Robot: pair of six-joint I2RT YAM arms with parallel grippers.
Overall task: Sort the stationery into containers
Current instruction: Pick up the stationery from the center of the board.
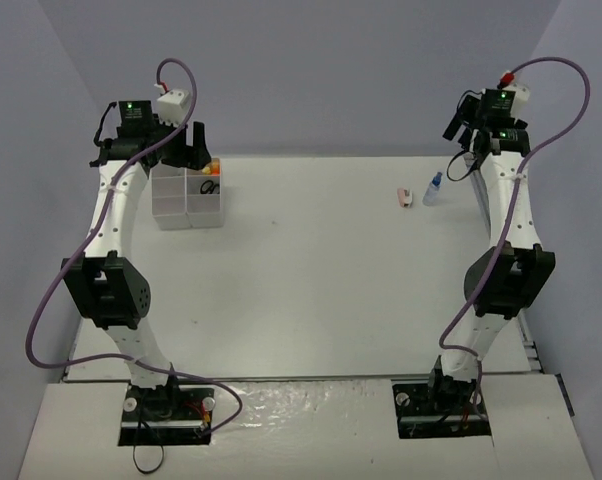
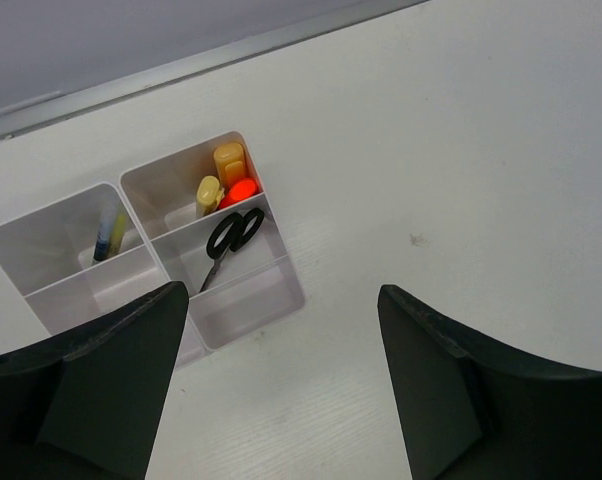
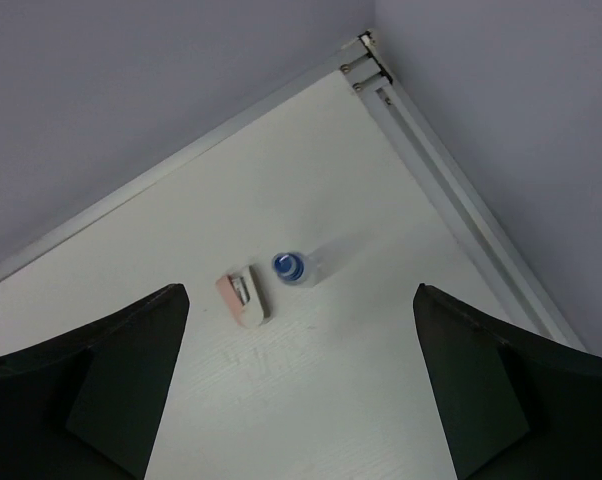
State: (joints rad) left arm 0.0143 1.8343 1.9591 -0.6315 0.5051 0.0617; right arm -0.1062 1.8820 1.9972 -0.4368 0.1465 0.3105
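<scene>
1 tray point(image 1: 171, 212), 10 o'clock: 1 scissors point(image 2: 231, 236), 2 yellow pcs point(image 2: 229, 162), 1 orange marker point(image 2: 240, 190), thin blue/yellow bits point(image 2: 108, 236), no. unclear. Counter point(image 1: 311, 280), 2 o'clock: 1 bottle point(image 3: 290, 266), 1 pink pc point(image 3: 243, 298).

High rear overhead view, sharing tray point(image 1: 171, 207) with downward left wrist view, bottle point(image 1: 433, 190) with right's.

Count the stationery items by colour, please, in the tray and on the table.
Black: 1, scissors
Yellow: 3, two stubby sticks, thin pencil
Orange-red: 1, marker
Blue: 2, pen-like stick, blue-capped bottle
Pink: 1, pink piece
Total: 8
</scene>
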